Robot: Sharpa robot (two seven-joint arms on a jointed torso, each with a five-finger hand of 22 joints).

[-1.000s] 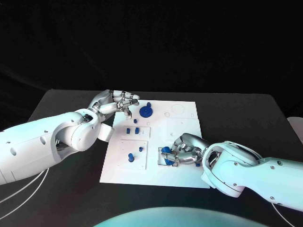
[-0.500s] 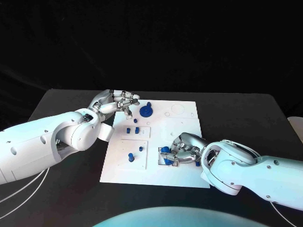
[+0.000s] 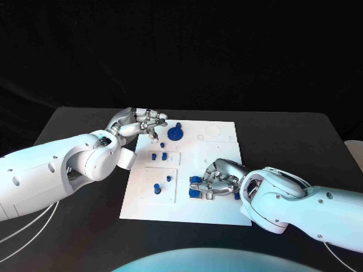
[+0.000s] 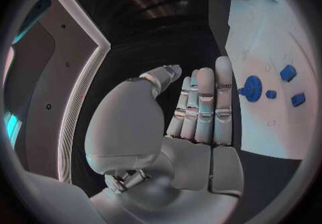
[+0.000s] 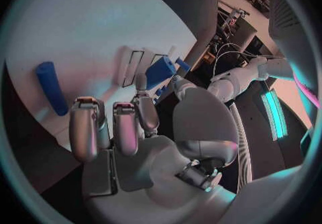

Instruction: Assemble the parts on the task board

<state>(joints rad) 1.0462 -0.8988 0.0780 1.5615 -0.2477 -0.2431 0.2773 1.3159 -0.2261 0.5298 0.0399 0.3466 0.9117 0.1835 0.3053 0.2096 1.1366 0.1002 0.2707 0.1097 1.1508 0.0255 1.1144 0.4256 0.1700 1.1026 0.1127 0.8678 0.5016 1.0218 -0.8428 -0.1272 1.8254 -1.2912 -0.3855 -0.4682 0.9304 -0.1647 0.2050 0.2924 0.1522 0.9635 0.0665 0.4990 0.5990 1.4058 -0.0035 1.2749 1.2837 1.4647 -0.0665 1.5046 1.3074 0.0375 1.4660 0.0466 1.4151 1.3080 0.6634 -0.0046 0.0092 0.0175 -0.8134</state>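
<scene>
Right robot hand point(image 3: 218, 180) sits low over the near-right corner of the task board point(image 3: 218, 150), fingers curled at the framed recess point(image 3: 199, 190) there. In the right wrist view a blue block point(image 5: 161, 71) sits at its fingertips point(image 5: 141, 85), looks pinched, probably being seated in that recess; contact is not fully clear.

A loose blue cylinder point(image 5: 51, 94) lies flat on the board beside that hand.

Left robot hand point(image 3: 138, 123) hovers over the board's far-left edge, fingers straight and pressed together, holding nothing. Likely just parked.

Other parts on the board:
- blue gear point(image 3: 175, 134) near the far end
- small blue pegs point(image 3: 159, 156) standing in the mid-left panel
- two more pegs point(image 3: 157, 187) in the near-left panel

The board lies mid-worktop point(image 3: 296, 141).
</scene>
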